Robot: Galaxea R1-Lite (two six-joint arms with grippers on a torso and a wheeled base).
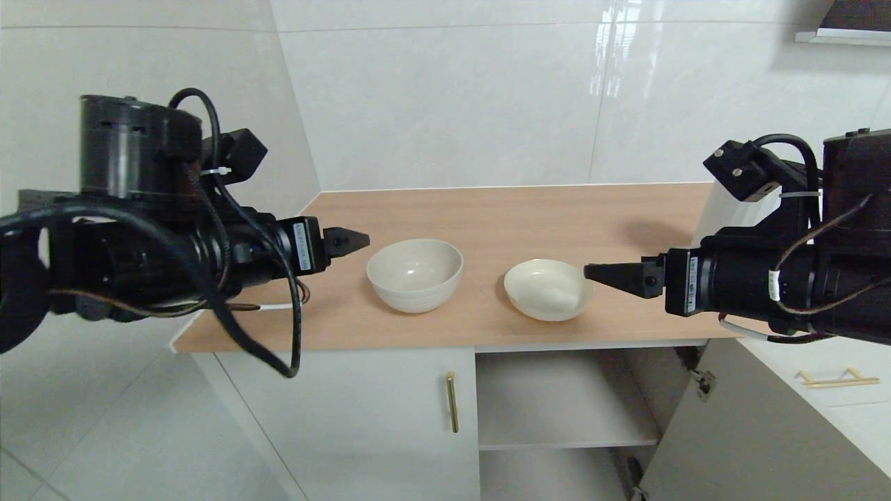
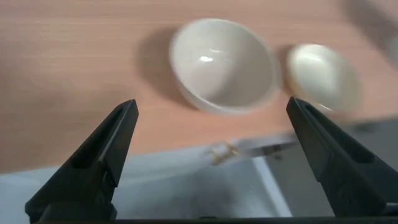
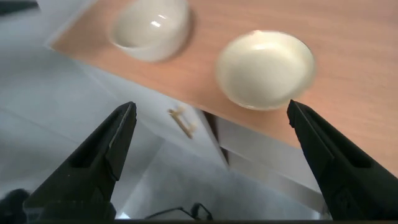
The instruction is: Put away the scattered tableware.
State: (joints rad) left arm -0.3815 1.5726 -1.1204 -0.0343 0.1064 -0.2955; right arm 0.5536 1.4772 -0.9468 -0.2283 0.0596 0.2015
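Filling the back, a white tiled wall [image 1: 445, 90] is seen, and a wooden tabletop [image 1: 501, 216] is set against it. Under the tabletop a white cupboard [image 1: 348, 417] is found. Its left door is closed. Its right door [image 1: 731, 431] is swung wide open, so a bare shelf [image 1: 564, 435] can be seen inside. The lower part of the cupboard is cut off by the picture's edge.

The left gripper [image 1: 351, 241] is held over the left end of the tabletop, near the big bowl but apart from it. Its fingers [image 2: 93, 168] are spread wide, and nothing is held between them. The right gripper [image 1: 598, 273] is held at the right side, and its tip is seen just beside the rim of the small bowl. Whether the rim is touched cannot be told. Its fingers [image 3: 93, 162] are spread wide too, with nothing in them.

Two pale bowls are left on the tabletop, near its front edge. The big bowl [image 1: 415, 273] is deep and is stood upright on the left. The small bowl [image 1: 548, 289] is shallower and is placed to its right, with a gap between them. Nothing is seen inside either bowl.

A gold handle [image 1: 452, 401] is fixed on the closed door. Another gold handle [image 1: 839, 379] is seen below the right arm.
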